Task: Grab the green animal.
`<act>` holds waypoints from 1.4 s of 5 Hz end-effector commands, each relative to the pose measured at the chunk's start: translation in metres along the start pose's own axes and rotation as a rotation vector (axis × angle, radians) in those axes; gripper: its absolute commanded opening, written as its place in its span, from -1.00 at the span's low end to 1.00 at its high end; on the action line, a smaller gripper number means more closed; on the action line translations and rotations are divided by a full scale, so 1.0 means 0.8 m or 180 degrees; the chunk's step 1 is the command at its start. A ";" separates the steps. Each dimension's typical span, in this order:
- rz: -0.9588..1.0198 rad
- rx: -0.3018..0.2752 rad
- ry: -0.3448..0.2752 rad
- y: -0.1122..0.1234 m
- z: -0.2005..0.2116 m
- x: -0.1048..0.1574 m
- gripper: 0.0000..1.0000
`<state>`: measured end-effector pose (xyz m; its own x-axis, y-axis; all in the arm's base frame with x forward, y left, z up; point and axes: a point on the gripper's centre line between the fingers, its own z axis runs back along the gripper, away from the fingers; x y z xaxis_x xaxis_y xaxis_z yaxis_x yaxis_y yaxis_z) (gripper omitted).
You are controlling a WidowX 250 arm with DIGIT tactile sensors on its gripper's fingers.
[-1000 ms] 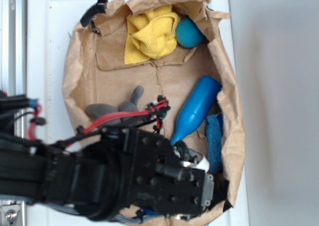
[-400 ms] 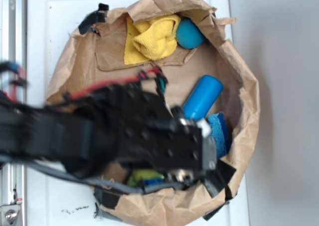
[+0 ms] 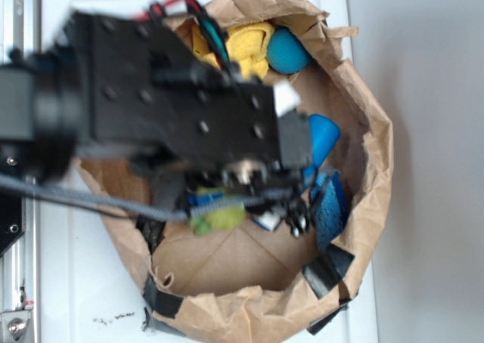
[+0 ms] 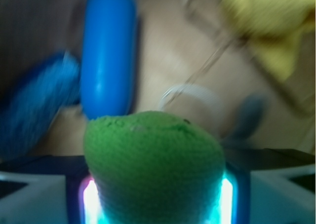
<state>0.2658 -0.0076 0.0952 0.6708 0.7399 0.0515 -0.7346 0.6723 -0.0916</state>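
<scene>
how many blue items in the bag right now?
3 visible. Blue ball at the bag's top edge beside the yellow cloth; blue bottle mid-right, partly behind the arm; blue sponge against the right wall. The arm covers much of the bag, so more may be hidden.

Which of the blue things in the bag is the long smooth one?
The blue bottle, a glossy cylinder lying beside the fuzzy blue sponge. The blue ball is round, up by the yellow cloth.
</scene>
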 end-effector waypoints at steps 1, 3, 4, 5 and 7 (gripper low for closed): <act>-0.0380 0.0151 -0.0083 0.016 0.082 0.017 -1.00; -0.1458 0.0000 0.0060 0.014 0.106 0.010 -1.00; -0.1696 -0.0021 0.0090 0.013 0.115 0.009 -1.00; -0.1685 -0.0037 0.0166 0.016 0.116 0.001 -1.00; -0.1344 0.0058 -0.0058 0.015 0.113 -0.004 -1.00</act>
